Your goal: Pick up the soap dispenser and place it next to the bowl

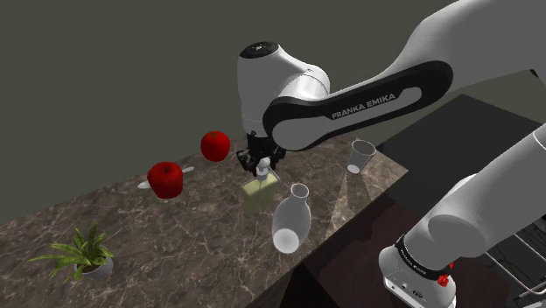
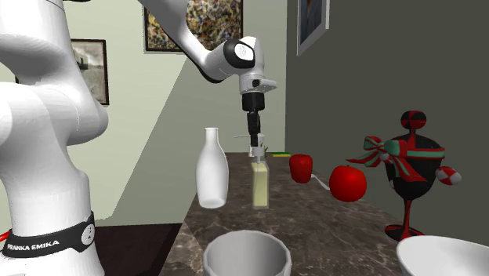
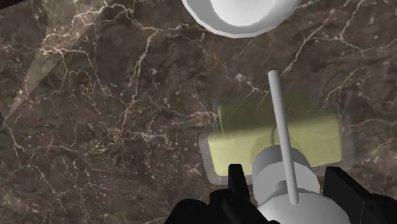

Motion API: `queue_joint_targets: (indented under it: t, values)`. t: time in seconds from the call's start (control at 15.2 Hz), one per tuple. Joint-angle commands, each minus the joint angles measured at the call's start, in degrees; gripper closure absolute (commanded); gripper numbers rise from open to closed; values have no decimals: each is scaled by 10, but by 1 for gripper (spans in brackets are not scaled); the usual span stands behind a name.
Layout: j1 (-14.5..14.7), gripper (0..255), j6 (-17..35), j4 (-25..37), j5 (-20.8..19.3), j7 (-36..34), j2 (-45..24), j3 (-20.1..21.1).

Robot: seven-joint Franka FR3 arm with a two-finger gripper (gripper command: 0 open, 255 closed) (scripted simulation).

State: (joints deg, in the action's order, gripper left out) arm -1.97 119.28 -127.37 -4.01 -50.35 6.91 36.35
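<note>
Claw (image 3: 286, 184) hangs over the soap dispenser (image 3: 312, 137), its fingers spread either side of the grey pump head. Whether they touch it is hard to make out. The yellowish dispenser stands upright on the marble table (image 3: 95, 127) directly beneath the claw. Just beyond it, a white vase (image 3: 242, 13) is cut off at the picture's edge.

Shoulder view: gripper (image 1: 262, 161) mostly in view below the arm (image 1: 350, 105) wrist link, soap dispenser (image 1: 260, 189) pump head visible too. White handle (image 1: 143, 185) at the apple's (image 1: 165, 178) 9 o'clock: too small to identify. Second exterior view: bowl (image 2: 439, 252) clipped at the 5 o'clock corner, cup (image 2: 246, 252) clipped at 6 o'clock. Wrist view: white vessel (image 3: 242, 16) beyond the soap dispenser cut by the frame edge; pump head covers part of the bottle body.
</note>
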Motion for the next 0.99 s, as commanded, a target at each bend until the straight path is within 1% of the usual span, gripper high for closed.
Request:
queue_joint_targets:
  t: [0.0, 0.13, 0.92]
  values:
    - [0, 255, 0, 0, 0, 0, 0, 0]
    - [0, 255, 1, -1, 0, 0, -1, 0]
    - [1, 255, -90, 62, 23, 27, 35, -11]
